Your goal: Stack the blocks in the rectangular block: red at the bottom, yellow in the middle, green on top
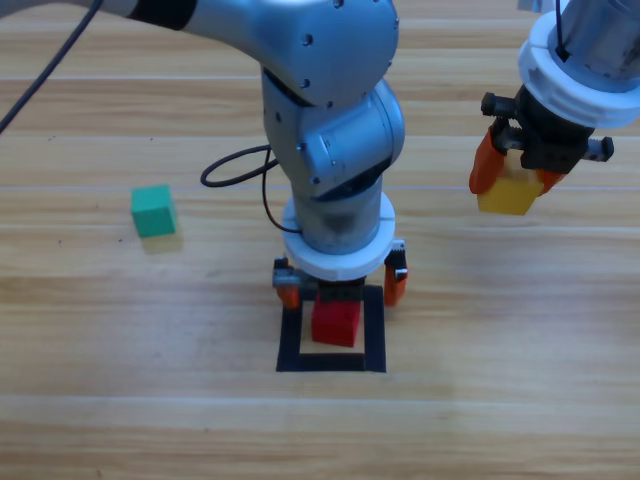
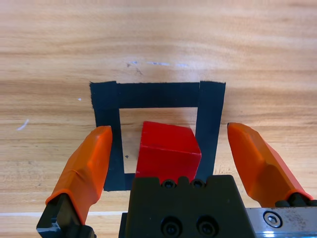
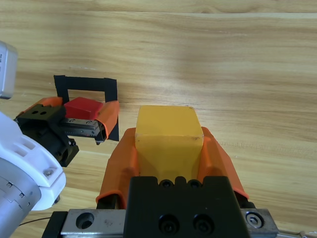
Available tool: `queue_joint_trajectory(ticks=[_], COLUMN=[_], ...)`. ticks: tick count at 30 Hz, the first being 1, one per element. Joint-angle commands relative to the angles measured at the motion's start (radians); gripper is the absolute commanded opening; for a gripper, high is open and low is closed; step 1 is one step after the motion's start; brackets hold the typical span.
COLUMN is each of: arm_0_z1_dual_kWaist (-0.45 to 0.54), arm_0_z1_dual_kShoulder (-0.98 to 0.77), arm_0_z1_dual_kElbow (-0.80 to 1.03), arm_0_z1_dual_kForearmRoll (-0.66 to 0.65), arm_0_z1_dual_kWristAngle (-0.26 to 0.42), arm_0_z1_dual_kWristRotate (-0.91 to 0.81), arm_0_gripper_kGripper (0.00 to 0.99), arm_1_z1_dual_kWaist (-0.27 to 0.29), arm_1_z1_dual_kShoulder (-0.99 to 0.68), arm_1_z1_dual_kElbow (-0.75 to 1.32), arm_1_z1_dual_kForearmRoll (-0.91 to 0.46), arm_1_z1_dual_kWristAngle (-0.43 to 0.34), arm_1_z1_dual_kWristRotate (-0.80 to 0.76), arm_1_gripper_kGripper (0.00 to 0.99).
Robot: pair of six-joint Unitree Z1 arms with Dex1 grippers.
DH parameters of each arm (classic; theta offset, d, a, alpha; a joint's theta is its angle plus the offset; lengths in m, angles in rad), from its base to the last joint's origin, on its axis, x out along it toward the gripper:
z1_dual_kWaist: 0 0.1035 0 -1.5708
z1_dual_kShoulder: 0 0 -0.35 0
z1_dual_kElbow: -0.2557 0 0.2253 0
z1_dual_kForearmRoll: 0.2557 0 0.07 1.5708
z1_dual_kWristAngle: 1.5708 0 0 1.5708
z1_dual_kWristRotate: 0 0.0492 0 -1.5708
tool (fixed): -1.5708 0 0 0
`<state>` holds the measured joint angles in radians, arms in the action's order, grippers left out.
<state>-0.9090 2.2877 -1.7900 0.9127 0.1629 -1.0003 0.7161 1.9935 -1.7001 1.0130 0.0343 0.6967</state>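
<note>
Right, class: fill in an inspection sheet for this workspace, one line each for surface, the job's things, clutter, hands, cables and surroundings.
Surface: wooden table, planks running across.
Job's things: red cube sits inside the black tape square; yellow cube is held off to the right; green cube lies alone on the left, outside the square.
Clutter: nothing seen.
Hands: left hand is open, jaws apart either side of the red cube, not touching it; right hand is shut on the yellow cube.
Cables: black cable loops beside the left arm.
Surroundings: nothing seen beyond the table.
</note>
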Motion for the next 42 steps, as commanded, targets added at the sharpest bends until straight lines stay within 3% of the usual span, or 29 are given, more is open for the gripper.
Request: queue_joint_trajectory(ticks=[1, 8, 16, 20, 23, 26, 30, 35, 42], arm_0_z1_dual_kWaist=[-0.024, 0.019, 0.174, 0.285, 0.386, 0.4, 0.45, 0.49, 0.493], arm_0_z1_dual_kShoulder=[-0.126, -0.375, -0.646, -0.726, -0.748, -0.833, -0.993, -0.976, -0.976], arm_0_z1_dual_kElbow=[-0.014, -0.002, 0.132, 0.167, 0.204, 0.322, 0.557, 0.561, 0.595], arm_0_z1_dual_kForearmRoll=[0.018, 0.078, 0.074, 0.074, 0.072, -0.018, -0.219, -0.192, -0.195], arm_0_z1_dual_kWristAngle=[0.053, 0.17, 0.233, 0.167, 0.04, 0.038, -0.017, -0.092, -0.102], arm_0_z1_dual_kWristRotate=[-0.024, -0.041, 0.193, 0.379, 0.526, 0.545, 0.566, 0.615, 0.614], arm_0_gripper_kGripper=[0.988, 0.988, 0.986, 0.957, 0.963, 0.979, 0.99, 0.99, 0.99], arm_1_z1_dual_kWaist=[0.014, 0.069, 0.161, 0.21, 0.238, 0.256, 0.27, 0.284, 0.299], arm_1_z1_dual_kShoulder=[0.037, 0.057, 0.174, 0.248, 0.329, 0.381, 0.426, 0.498, 0.53], arm_1_z1_dual_kElbow=[0.01, -0.029, -0.176, -0.266, -0.388, -0.467, -0.527, -0.63, -0.665], arm_1_z1_dual_kForearmRoll=[0.015, 0.052, 0.136, 0.16, 0.233, 0.271, 0.286, 0.345, 0.357], arm_1_z1_dual_kWristAngle=[-0.031, -0.056, -0.033, -0.028, -0.027, -0.027, -0.025, -0.027, -0.033], arm_1_z1_dual_kWristRotate=[0.043, 0.079, 0.113, 0.142, 0.156, 0.164, 0.185, 0.248, 0.316], arm_1_gripper_kGripper=[0.031, 0.031, 0.031, 0.031, 0.031, 0.031, 0.031, 0.032, 0.037])
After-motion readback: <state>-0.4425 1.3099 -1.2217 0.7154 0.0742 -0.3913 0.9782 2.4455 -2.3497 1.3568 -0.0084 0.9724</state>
